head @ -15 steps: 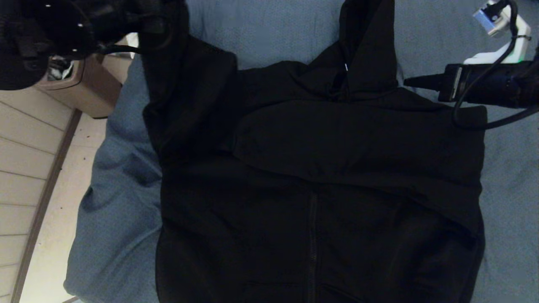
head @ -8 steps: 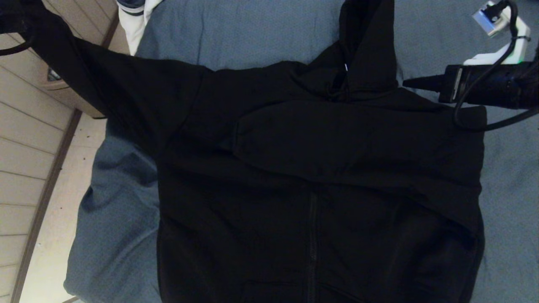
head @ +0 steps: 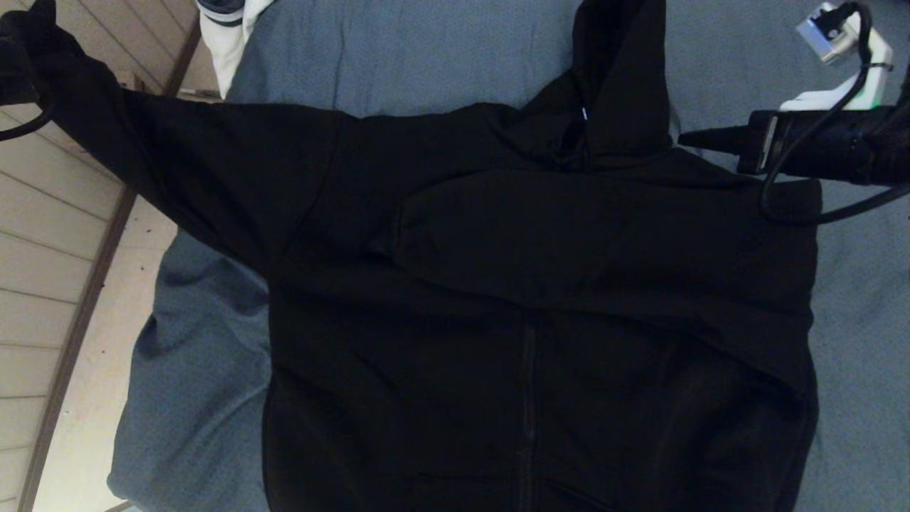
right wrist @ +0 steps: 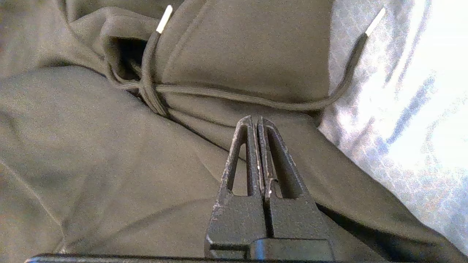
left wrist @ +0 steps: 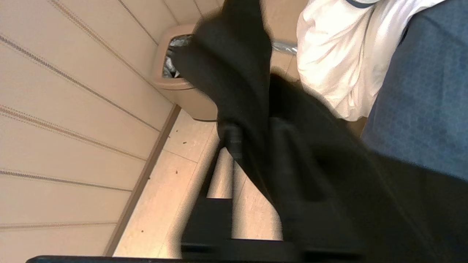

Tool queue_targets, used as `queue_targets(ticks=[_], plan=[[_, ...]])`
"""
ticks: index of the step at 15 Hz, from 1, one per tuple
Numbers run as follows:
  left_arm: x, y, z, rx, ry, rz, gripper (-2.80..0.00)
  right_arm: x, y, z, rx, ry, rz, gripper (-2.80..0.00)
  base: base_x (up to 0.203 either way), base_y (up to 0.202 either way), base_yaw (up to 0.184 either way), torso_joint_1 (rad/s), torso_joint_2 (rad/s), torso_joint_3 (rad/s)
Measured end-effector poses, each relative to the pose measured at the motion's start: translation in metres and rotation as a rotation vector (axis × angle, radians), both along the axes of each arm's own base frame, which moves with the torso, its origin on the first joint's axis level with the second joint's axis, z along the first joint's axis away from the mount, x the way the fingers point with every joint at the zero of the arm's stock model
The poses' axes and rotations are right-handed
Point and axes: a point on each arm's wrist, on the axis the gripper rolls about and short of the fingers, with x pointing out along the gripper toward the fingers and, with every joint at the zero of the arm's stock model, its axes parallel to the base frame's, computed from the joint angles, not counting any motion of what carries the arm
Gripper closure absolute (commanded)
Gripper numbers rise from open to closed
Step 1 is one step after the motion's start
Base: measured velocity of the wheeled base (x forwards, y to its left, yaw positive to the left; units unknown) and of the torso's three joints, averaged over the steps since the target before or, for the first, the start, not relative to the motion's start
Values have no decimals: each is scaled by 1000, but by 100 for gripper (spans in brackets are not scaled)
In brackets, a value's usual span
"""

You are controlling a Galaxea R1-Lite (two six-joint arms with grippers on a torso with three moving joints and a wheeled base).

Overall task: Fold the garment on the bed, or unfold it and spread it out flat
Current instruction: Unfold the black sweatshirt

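The garment (head: 533, 320), a black zip hoodie, lies front up on the blue-grey bed (head: 426, 50), hood (head: 618, 71) at the far side. One sleeve lies folded across the chest (head: 569, 235). The other sleeve (head: 178, 156) stretches out past the bed's left edge to my left gripper (head: 18, 64). In the left wrist view that gripper (left wrist: 257, 135) is open, its fingers (left wrist: 230, 140) apart, with the sleeve cloth (left wrist: 237, 73) still running between them. My right gripper (head: 686, 139) is shut and empty, pointing at the shoulder beside the hood; its tips (right wrist: 257, 118) hover just short of the drawstring (right wrist: 153, 65).
Tiled floor (head: 64, 284) lies left of the bed. A tan bin (left wrist: 175, 84) stands on it below the left gripper. A white and navy duvet (head: 227, 28) hangs at the bed's far left corner. Bare sheet shows right of the hoodie (head: 867, 320).
My left arm has swung the sleeve from hanging bunched over the hoodie's left side out past the bed edge, and its fingers have parted. The right arm has stayed still.
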Motion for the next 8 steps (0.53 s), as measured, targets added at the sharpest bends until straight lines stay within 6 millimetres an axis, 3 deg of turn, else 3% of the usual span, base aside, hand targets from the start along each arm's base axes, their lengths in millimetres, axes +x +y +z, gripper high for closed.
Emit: queue_targets(ticks=[8], plan=[[-7, -3, 11, 2, -34, -11, -280, 1, 0, 0, 3, 1, -2, 0, 0, 0, 0, 0, 0, 0]])
